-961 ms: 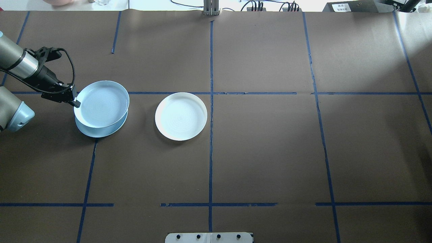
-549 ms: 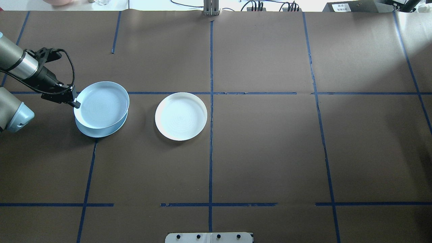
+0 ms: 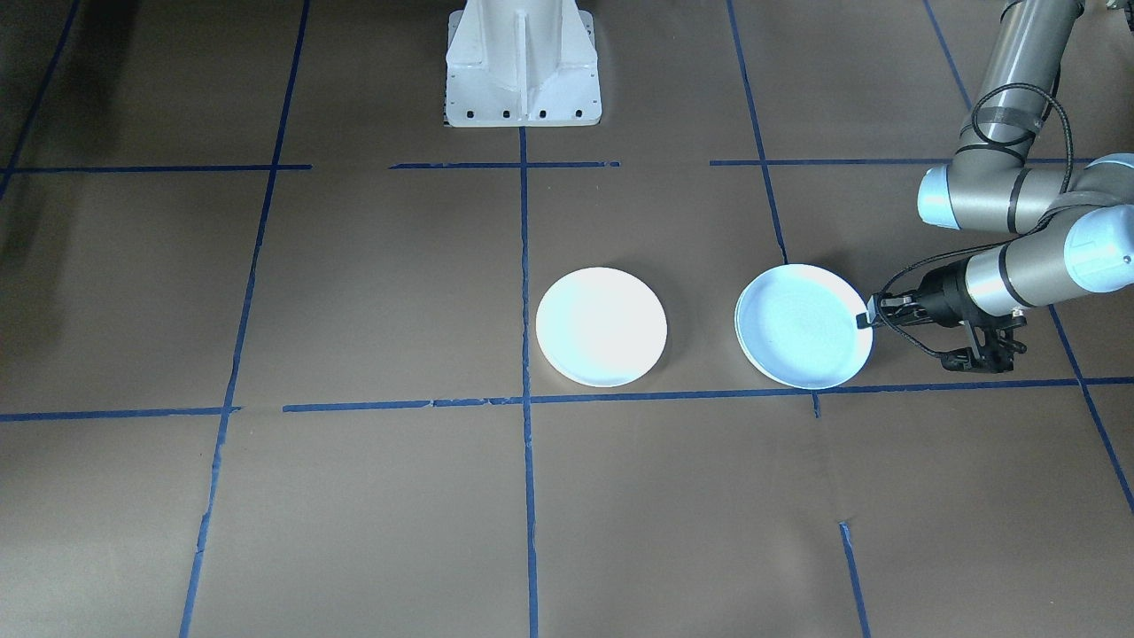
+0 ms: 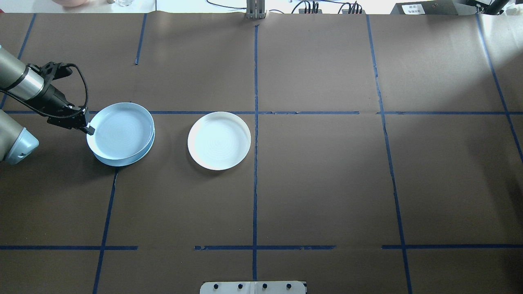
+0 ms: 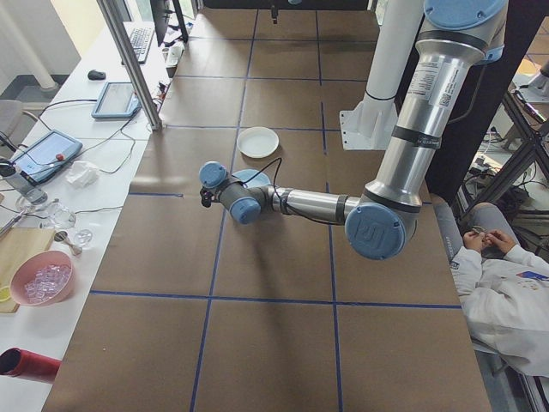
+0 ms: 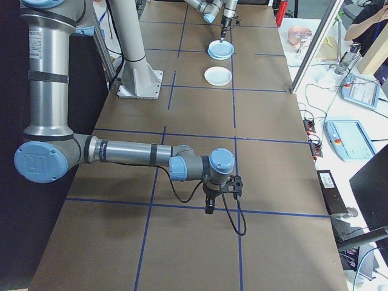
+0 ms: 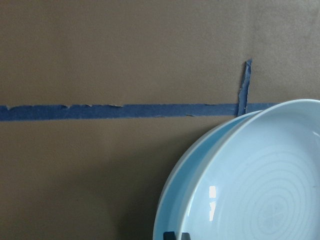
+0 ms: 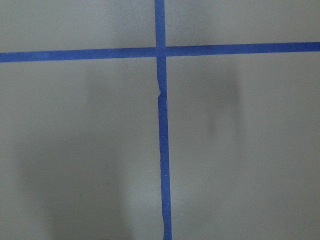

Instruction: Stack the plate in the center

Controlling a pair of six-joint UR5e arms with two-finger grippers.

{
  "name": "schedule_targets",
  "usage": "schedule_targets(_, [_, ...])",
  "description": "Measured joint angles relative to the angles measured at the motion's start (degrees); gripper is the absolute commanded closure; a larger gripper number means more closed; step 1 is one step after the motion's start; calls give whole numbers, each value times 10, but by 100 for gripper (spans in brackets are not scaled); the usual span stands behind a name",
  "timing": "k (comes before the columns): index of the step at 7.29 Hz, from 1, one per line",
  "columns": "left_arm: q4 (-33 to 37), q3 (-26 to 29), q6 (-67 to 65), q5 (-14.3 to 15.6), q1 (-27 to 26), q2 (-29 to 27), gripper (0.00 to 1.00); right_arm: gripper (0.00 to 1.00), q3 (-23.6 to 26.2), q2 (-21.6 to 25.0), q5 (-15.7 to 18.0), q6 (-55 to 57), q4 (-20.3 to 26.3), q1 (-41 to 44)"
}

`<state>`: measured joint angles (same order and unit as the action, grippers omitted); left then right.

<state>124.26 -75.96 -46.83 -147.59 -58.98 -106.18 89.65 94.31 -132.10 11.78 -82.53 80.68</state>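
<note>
Plate (image 4: 120, 130) in pale blue sits out on the robot's left side of the bench (image 4: 327, 183), pinched at its outer rim by the left end effector (image 4: 88, 129), whose fingers are clamped on that edge. It rides just above a second blue plate (image 4: 122, 160) lying under it, offset a little so the lower rim peeks out, and the wrist view shows the two rims apart on one side. Near the middle of the bench, just beside the long blue tape line (image 4: 255, 163), a white plate (image 4: 219, 140) waits flat and alone, well apart from the blue pair. So my read: the grasp is made, and the setting-down on the lower blue plate is already under way. The right end effector (image 6: 209, 208) hangs over bare paper far off; only the side views catch it, so I cannot tell whether it is spread or closed. The left fingertips are mostly cut off at the bottom of the wrist view.
</note>
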Motion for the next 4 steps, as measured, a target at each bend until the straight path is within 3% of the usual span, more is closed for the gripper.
schedule_targets(2, [-9,-12,-2,-1,1,5,100,0,0,0,0,0,0,0])
schedule_targets(3, [-11,-15,-2,-1,1,7,89,0,0,0,0,0,0,0])
schedule_targets(4, [-12,-16,-2,-1,1,7,21,0,0,0,0,0,0,0])
